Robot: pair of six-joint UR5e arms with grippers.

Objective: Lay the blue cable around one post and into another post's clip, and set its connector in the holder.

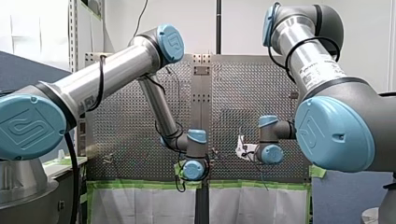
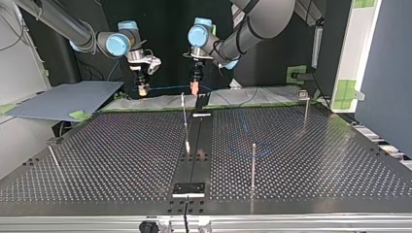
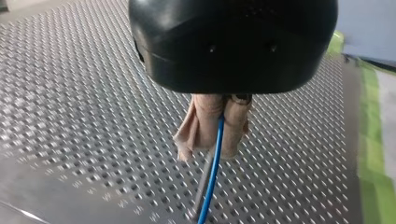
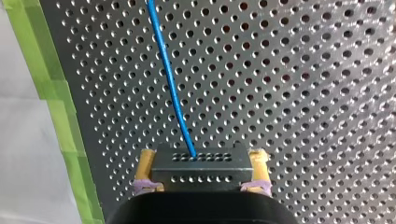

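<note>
At the table's far edge, top view: my right gripper [image 2: 142, 90] hangs at 11 o'clock from the view's middle and my left gripper [image 2: 195, 88] at 12 o'clock. They are near each other but apart, and both point down.
Cable, top view: the blue cable [image 2: 170, 88] runs about level from one gripper to the other, above the table [image 2: 111, 145].
Posts, top view: a thin post [image 2: 184, 114] stands at 12 o'clock, just this side of the left gripper. A near post [image 2: 253, 162] stands at 5 o'clock and a far post [image 2: 305, 109] at 2 o'clock, both well apart from the cable. I cannot tell whether the cable touches the thin post.
Arms, front view: my left arm [image 1: 116, 70] comes in from 9 o'clock, with its wrist at 6 o'clock. My right arm [image 1: 317, 70] comes in from 3 o'clock, with its wrist at 4 o'clock. The wrists hide both grippers' fingers.
Left gripper, left wrist view: it is closed [image 3: 217, 149]. Its beige pads [image 3: 205, 126] pinch the cable [image 3: 212, 177], which comes out from between them and runs on ahead toward the table [image 3: 70, 93].
Right gripper, right wrist view: it is clamped [image 4: 203, 161] on the connector [image 4: 201, 170], a dark block with rows of small holes. The yellow pads [image 4: 145, 168] press on its two sides. The cable [image 4: 170, 84] leaves the block's face and runs ahead over the table [image 4: 303, 93].
Tape, right wrist view: green tape [image 4: 51, 93] lines the table's edge beside the gripper.
</note>
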